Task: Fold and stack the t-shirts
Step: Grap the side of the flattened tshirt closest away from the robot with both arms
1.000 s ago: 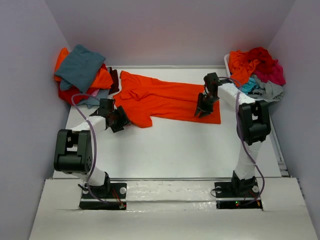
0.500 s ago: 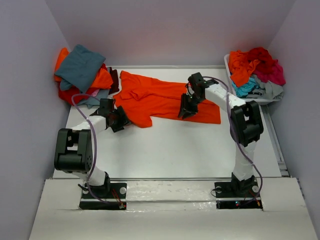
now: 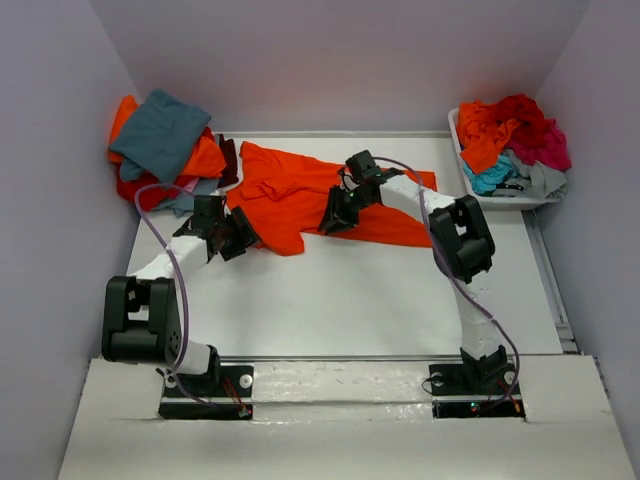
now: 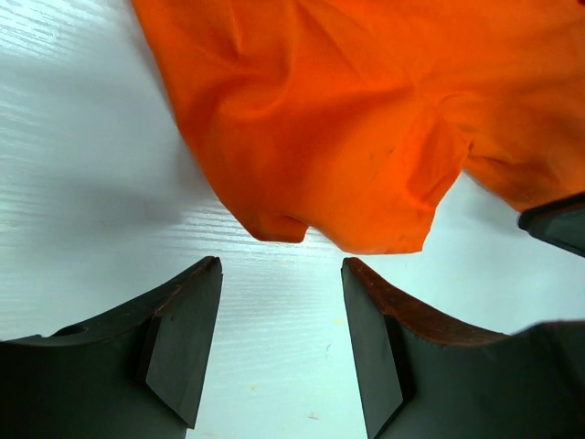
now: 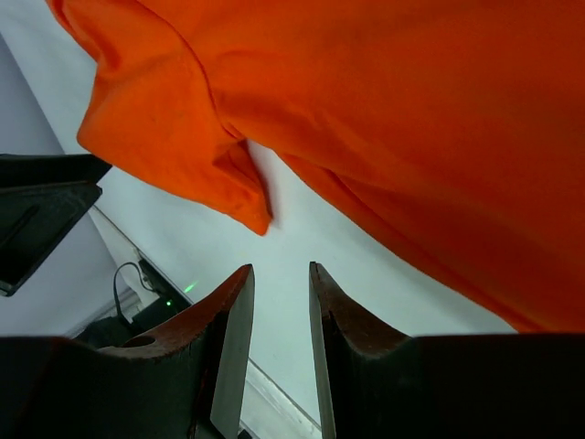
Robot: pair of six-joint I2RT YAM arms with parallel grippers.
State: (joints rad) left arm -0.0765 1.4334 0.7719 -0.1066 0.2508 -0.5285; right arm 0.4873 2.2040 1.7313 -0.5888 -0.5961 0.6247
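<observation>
T-shirt (image 3: 290, 195) in bright orange lies spread on the far half of the table (image 3: 350, 300) seen from above, left gripper (image 3: 243, 238) by its near sleeve, right gripper (image 3: 330, 222) over its middle; the left wrist view shows the left gripper (image 4: 281, 263) wide open and empty, T-shirt (image 4: 347, 119) just beyond, and the right wrist view shows the right gripper (image 5: 281, 270) narrowly parted, empty, T-shirt (image 5: 411, 119) beyond.

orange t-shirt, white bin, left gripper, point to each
orange t-shirt (image 3: 295, 195), top external view, middle of its body
white bin (image 3: 455, 130), top external view, left rim
left gripper (image 4: 281, 274), left wrist view, midway between fingertips
</observation>
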